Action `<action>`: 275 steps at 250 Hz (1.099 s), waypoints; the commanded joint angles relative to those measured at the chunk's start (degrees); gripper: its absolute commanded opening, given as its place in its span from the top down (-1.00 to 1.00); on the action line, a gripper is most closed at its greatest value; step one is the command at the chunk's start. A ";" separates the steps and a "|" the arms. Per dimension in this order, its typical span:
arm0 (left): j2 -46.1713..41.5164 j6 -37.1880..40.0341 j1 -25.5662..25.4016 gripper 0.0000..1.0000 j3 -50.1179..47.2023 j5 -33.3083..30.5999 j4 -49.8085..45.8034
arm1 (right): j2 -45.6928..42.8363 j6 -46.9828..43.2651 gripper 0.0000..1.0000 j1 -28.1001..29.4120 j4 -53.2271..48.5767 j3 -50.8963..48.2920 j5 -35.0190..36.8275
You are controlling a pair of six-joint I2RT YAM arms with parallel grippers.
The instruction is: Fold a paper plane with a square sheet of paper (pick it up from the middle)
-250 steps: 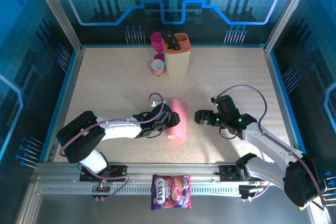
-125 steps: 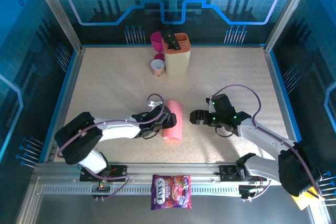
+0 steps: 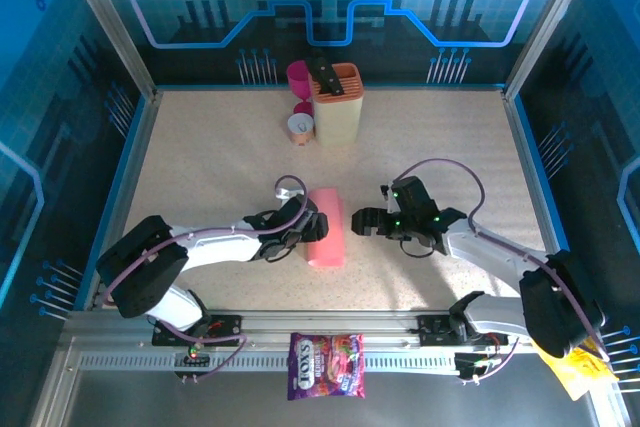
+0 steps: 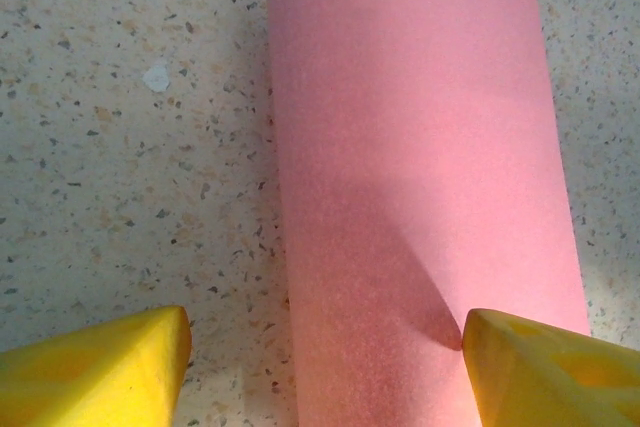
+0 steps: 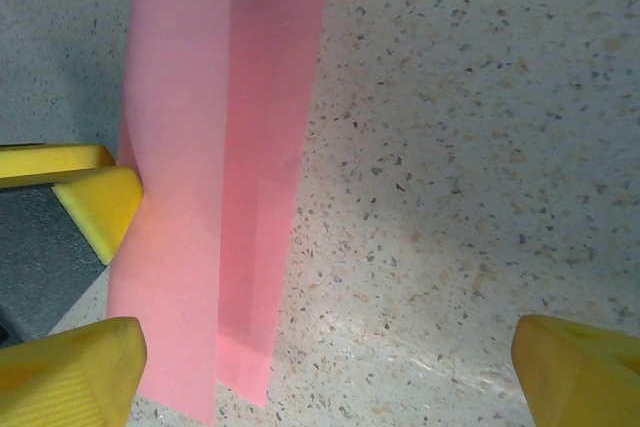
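Note:
The square sheet of paper point(image 3: 327, 228) lies mid-table, salmon pink and folded loosely over itself, its upper flap bowed up. The left wrist view has the sheet point(image 4: 420, 177) running away from the camera. My left gripper point(image 3: 306, 226) sits at the sheet's left edge with its jaws open. One left fingertip point(image 4: 545, 367) rests at the paper's surface, the other point(image 4: 100, 367) is over bare table. My right gripper point(image 3: 360, 222) hovers open just right of the sheet point(image 5: 200, 197), with speckled table between its fingers. No paper plane shape is formed.
A beige holder point(image 3: 337, 102), a magenta cup point(image 3: 298, 75) and a small cup point(image 3: 300, 125) stand at the back centre. A purple candy bag point(image 3: 326, 365) lies on the front rail. Blue walls fence in the table.
My left gripper has opened wider and shifted slightly left and back with the sheet, whose flap has settled lower. My right gripper has moved left toward the paper.

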 commanded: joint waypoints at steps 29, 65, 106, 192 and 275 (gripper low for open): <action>-0.69 4.03 0.27 -0.47 -1.14 0.59 -1.10 | 4.27 3.18 -0.76 1.57 3.11 2.35 -0.99; -0.62 5.52 0.21 -0.47 -0.88 0.52 -2.05 | 7.42 4.50 -0.57 1.94 5.26 2.82 -1.65; -0.16 5.52 0.08 -0.47 -0.40 1.00 -1.82 | 10.30 5.72 -0.11 1.98 7.59 3.05 -2.46; 2.57 4.25 -0.90 -0.48 2.54 1.22 -2.21 | 13.30 6.13 0.56 1.86 9.71 4.06 -3.36; 4.61 2.52 -1.69 -0.47 3.34 0.53 -2.62 | 15.48 6.35 0.84 1.69 12.51 4.38 -5.69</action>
